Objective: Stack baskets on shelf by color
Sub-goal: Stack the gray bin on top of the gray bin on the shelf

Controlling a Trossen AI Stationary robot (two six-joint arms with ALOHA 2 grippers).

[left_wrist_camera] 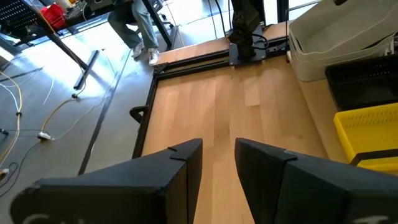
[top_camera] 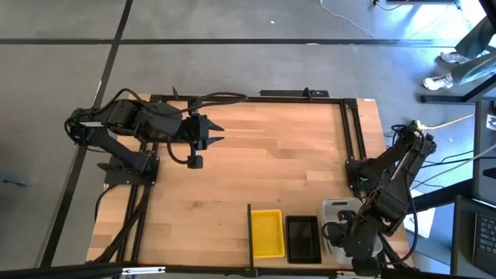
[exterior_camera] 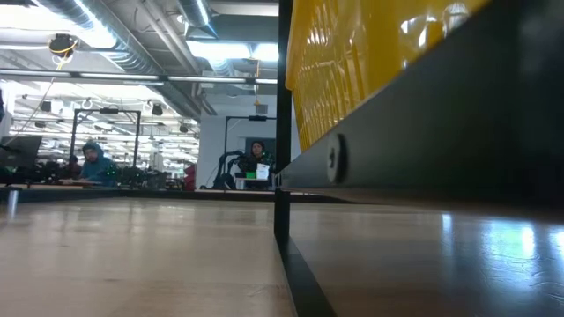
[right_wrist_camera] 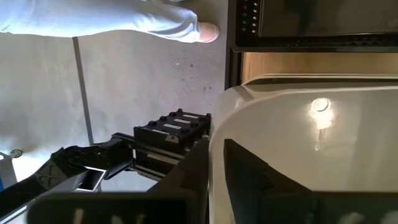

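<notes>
Tabletop (top_camera: 256, 155) smooth pale wood planks; yellow basket (top_camera: 268, 232) perforated plastic; grey-white basket (right_wrist_camera: 311, 137) glossy, translucent plastic.

Three basket stacks sit in a row by the right gripper (top_camera: 341, 232): one yellow stack (top_camera: 268, 232) farthest from it, one black stack (top_camera: 303, 239) between, and one translucent grey-white stack (top_camera: 338, 209) at the gripper. Baskets per stack cannot be counted. Two robot arms are visible.

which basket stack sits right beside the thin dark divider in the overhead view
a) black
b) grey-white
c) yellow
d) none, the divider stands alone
c: in the overhead view the yellow baskets lie right next to the divider, with the black baskets and then the grey-white baskets farther along toward the right claw.
</notes>
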